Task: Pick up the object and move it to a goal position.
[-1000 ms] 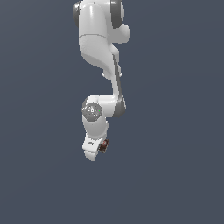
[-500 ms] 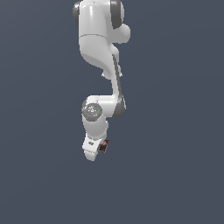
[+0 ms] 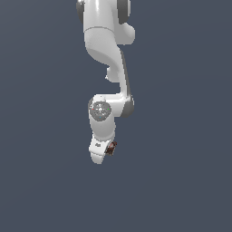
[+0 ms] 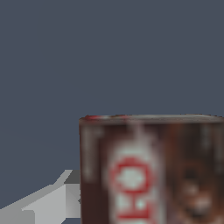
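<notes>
Exterior view: the box sits at the arm's lower end, against the exterior view's right side of the white hand. Wrist view: the box fills the near field, label facing the camera, one grey finger beside it. Whether the fingers clamp it cannot be determined.

Object apparently against gripper

Flat, even simulator light falls on a plain slate-grey backdrop, with no cast shadows. The white arm is soft-shaded, darker along its right edge, without glare. In the wrist view the box looms close, its label blurred and pixelated.
</notes>
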{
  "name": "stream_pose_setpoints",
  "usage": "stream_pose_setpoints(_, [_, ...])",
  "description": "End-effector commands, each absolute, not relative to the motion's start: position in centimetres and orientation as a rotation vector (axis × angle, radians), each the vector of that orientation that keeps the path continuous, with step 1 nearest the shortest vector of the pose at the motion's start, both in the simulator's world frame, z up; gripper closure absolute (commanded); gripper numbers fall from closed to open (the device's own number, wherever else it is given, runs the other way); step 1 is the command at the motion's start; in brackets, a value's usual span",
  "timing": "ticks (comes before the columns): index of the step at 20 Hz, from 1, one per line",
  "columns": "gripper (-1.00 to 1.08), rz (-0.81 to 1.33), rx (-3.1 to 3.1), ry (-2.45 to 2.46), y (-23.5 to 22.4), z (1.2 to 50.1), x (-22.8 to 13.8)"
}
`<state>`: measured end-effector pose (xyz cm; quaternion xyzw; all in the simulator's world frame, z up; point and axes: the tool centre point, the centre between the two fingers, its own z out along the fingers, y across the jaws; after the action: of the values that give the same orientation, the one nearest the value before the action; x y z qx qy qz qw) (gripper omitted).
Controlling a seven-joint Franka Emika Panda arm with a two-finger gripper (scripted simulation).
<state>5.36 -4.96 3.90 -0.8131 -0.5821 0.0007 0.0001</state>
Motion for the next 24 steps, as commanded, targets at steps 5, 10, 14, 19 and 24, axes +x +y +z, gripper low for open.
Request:
stream_pose_setpoints(5, [1.08, 0.001, -2.554, -1.831, -1.4, 8.5, 4.8])
stream_pose_setpoints(10, [1.08, 0.003, -2.554, -1.832, 2.4, 13.4, 4.2])
stream_pose_setpoints(14, [1.08, 0.003, -2.554, -1.832, 5.5, 17.5, 3.7])
stream_pose_setpoints(19, [1.08, 0.003, -2.553, -1.833, 9.3, 22.4, 3.2])
stream_pose_setpoints(24, [1.08, 0.002, -2.553, -1.832, 12.9, 27.2, 2.8])
